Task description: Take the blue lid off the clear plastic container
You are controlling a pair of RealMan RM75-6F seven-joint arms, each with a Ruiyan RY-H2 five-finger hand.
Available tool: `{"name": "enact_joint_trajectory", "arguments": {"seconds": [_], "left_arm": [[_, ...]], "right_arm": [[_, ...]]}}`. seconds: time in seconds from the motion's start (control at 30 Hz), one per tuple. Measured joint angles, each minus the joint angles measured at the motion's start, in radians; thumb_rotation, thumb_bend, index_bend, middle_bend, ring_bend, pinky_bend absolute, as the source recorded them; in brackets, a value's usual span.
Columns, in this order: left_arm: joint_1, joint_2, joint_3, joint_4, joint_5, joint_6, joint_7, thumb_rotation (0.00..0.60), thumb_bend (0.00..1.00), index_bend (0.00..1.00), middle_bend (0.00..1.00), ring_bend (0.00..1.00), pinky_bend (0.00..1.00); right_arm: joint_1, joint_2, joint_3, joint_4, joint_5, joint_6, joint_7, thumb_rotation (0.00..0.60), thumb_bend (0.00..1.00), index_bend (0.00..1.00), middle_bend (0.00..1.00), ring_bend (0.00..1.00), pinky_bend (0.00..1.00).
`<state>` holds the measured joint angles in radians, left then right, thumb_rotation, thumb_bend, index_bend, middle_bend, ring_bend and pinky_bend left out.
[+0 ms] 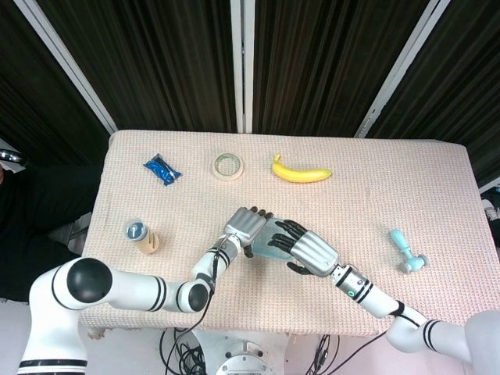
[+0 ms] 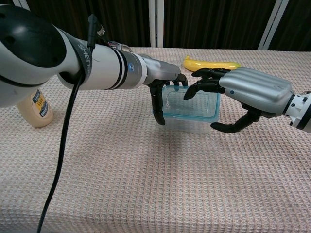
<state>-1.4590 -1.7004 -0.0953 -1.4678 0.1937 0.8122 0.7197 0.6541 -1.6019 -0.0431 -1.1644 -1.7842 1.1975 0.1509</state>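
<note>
The clear plastic container (image 2: 187,124) with its blue lid (image 2: 201,104) sits at the middle of the table. In the head view only a sliver of the container (image 1: 267,240) shows between the two hands. My left hand (image 2: 163,94) (image 1: 248,225) grips the container's left end, with fingers over the far edge and the thumb down the near left corner. From the right, my right hand (image 2: 248,92) (image 1: 310,250) reaches over it. Its fingertips (image 2: 193,90) touch the lid's top, and its thumb curls close beside the right wall.
A banana (image 1: 301,172) (image 2: 211,64), a tape roll (image 1: 228,165) and a blue packet (image 1: 162,169) lie along the far side. A small bottle (image 1: 142,237) (image 2: 36,109) stands at the left. A light-blue tool (image 1: 406,251) lies at the right.
</note>
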Motion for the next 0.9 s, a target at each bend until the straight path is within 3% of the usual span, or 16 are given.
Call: {"name": "enact_joint_trajectory", "arguments": {"seconds": [0.9], "left_arm": [[0.020,-0.030,-0.006,0.032,0.031,0.005,0.019,0.600,0.16,0.20,0.25,0.12,0.31]], "right_arm": [[-0.001,-0.011,0.004,0.014,0.008,0.062,0.047,0.600,0.26,0.30,0.27,0.05,0.14]]}}
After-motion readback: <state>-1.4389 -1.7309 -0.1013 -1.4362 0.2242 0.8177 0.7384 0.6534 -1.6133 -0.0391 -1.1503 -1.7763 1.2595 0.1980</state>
